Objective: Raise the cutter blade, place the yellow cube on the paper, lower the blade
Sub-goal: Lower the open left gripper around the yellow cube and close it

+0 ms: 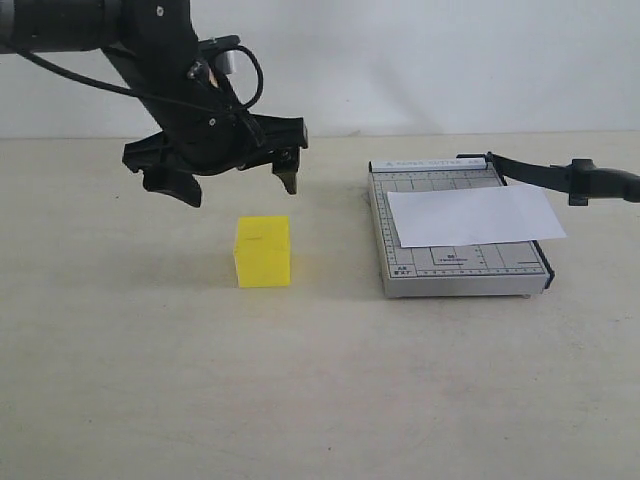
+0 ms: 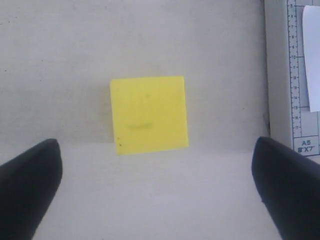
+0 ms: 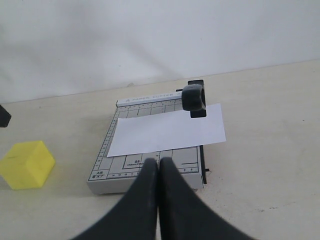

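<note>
Here, the black left end effector hangs in the air above the bright yellow solid cube, its two dark fingers spread wide and touching nothing. The left wrist view looks straight down on the cube's top face, which shows in the gap between the fingers with bare surface on either side.

The cube rests flat on the pale beige tabletop, to the left of the grey metal cutter base and clearly apart from it (a strip of bare tabletop separates the two).

On that gridded base lies the plain white rectangular sheet of paper, set slightly askew. Its right end overhangs the base's right edge, while the printed ruler lines stay visible along the base's left and front margins.

The long thin black cutter blade is lifted off the base. It is hinged at the back right corner, and in the exterior view its thick rounded black handle reaches out past the right side of the base, above the paper's far corner and not touching it.

The right end effector appears only in its own wrist view: its fingers are pressed together with nothing between them, held well above the table in front of the cutter and pointed at it.
</note>
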Motion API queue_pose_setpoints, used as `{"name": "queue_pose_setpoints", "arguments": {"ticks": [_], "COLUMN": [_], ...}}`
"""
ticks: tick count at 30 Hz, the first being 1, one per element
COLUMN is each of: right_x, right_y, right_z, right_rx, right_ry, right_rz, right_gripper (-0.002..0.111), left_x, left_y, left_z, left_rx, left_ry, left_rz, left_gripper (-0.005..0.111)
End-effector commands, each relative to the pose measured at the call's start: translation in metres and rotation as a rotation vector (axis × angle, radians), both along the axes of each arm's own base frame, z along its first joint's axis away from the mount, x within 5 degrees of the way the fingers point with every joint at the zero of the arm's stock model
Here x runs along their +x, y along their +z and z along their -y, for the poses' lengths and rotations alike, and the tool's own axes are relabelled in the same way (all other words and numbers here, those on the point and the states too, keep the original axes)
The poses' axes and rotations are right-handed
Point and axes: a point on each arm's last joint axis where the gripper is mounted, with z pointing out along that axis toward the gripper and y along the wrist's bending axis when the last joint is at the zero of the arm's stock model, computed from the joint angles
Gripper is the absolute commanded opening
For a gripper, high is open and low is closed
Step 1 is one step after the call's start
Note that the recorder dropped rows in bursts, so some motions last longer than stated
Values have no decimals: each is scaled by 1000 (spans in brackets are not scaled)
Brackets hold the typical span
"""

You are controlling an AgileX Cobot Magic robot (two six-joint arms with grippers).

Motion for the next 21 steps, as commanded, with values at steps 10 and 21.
{"name": "queue_pose_setpoints", "arguments": {"ticks": [10,21], "right_x": [0,0], "right_y": [1,1], "right_z": [0,0], "right_rx": [-10,-10], "right_ry": [0,0], "right_rz": [9,9], "right_gripper": [0,0], "left_x": [14,23], "left_y": [-24,-35], "left_z": [12,19], "left_rx": [68,71], "left_ry": [-19,-30], "left_rz": [-84,-81], "left_gripper": [97,97]}}
